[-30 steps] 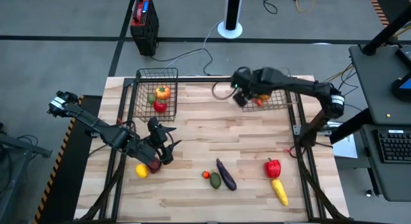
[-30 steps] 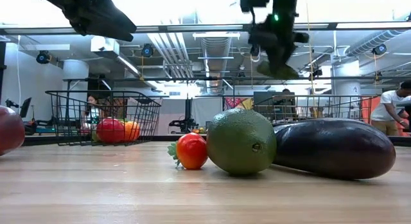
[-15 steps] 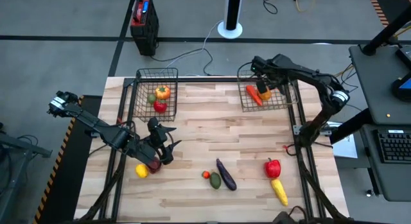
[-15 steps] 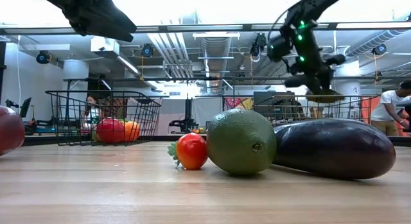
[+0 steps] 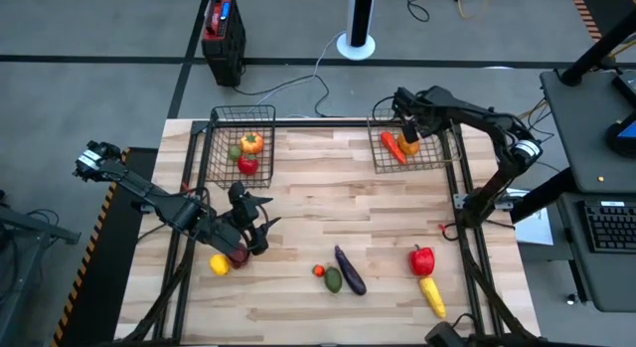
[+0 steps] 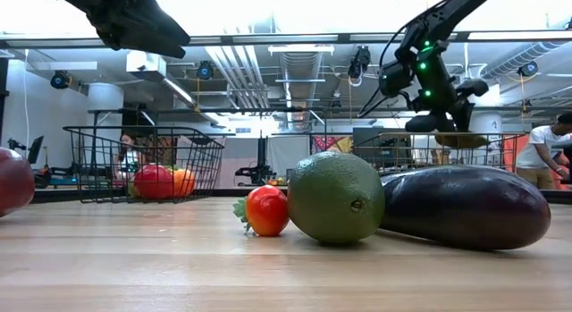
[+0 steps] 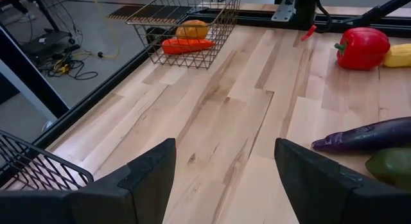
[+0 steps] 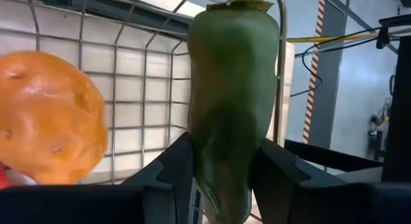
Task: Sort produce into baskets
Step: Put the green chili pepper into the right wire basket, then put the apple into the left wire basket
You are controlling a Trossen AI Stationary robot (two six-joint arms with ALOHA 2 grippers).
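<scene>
Watching my feeds right now, starting at the near edge of the table (image 5: 298, 317). Closest in the low view sit a green round fruit (image 6: 336, 197), a little red tomato-looking thing (image 6: 267, 210) touching it on one side, and the purple eggplant (image 6: 465, 206) right against it on the other. From above, the yellow corn (image 5: 432, 296) and red pepper (image 5: 422, 260) lie near my right-hand side, apart from that cluster.

My left gripper (image 5: 260, 231) hovers over the near-left part of the table, fingers spread apart with nothing between them, and through its wrist cam I only see bare wood between the pads. A dark red apple (image 5: 238, 256) sits partly under the arm, and a lemon (image 5: 219, 264) lies just beside it.

Farther back, the left basket (image 5: 266, 112) holds an orange-yellow pepper (image 5: 251, 142), a red fruit (image 5: 247, 165) and something small and green I can't make out.

At the far right, my right gripper (image 5: 409, 131) is over the right basket (image 5: 437, 162), fingers clamped on a green pepper (image 8: 232, 95) that stands upright between them. Inside that basket I've got a carrot (image 5: 393, 149) and an orange (image 8: 48, 118), the orange just beside the held pepper in the wrist view.

Beyond the table a black-and-red box (image 5: 223, 37) sits on the floor.
</scene>
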